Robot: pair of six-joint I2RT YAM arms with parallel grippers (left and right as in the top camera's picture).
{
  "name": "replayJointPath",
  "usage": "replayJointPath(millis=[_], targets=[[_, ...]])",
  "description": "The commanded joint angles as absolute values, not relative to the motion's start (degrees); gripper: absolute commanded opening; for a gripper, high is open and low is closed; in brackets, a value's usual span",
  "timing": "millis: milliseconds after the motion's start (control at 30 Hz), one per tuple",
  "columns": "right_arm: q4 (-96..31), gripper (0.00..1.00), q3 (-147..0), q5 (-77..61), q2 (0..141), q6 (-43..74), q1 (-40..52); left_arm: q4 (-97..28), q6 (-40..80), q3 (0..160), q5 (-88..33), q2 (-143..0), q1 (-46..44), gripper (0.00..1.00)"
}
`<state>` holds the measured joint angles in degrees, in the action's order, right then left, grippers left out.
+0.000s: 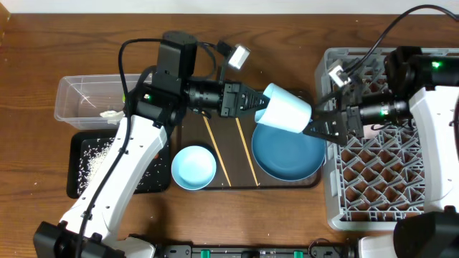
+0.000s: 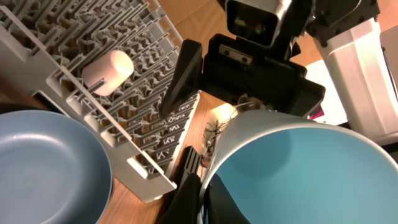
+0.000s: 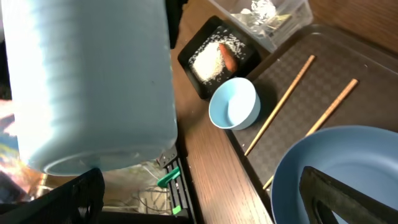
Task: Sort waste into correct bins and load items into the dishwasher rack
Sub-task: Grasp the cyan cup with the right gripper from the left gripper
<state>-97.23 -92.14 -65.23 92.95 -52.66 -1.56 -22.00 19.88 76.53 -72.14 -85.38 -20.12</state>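
Fills the upper left of the right wrist view as a small light blue plastic cup (image 3: 93, 81), tipped sideways above the large round blue plate (image 1: 287, 161), left of the grey lattice dishwasher rack (image 1: 387, 179). Pinches its rim in the left gripper (image 1: 262, 105); holds the right gripper (image 1: 315, 124) spread wide near its base. Looks light, stiff, slick; best taken across the body.

Dark brown wooden table (image 1: 29, 43), grain running left to right in the overhead view, under warm and even light; soft shadows here and there.
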Motion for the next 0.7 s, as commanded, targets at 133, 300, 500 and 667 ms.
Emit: replayJointPath(millis=[133, 300, 500, 667], targets=[[-97.3, 0.99, -92.0, -71.2, 92.9, -55.6, 2.0, -21.5, 20.6, 76.8, -72.4, -85.4, -20.3, 0.06], [-97.3, 0.99, -92.0, -68.8, 92.9, -54.9, 2.3, -21.5, 20.6, 76.8, -72.4, -85.4, -17.7, 0.06], [-97.3, 0.99, -92.0, -68.8, 92.9, -54.9, 2.3, -21.5, 20.6, 76.8, -71.1, -85.4, -15.4, 0.06], [-97.3, 0.99, -92.0, -69.9, 92.9, -55.9, 2.3, -22.2, 20.6, 76.8, -71.1, -85.4, -15.7, 0.06]])
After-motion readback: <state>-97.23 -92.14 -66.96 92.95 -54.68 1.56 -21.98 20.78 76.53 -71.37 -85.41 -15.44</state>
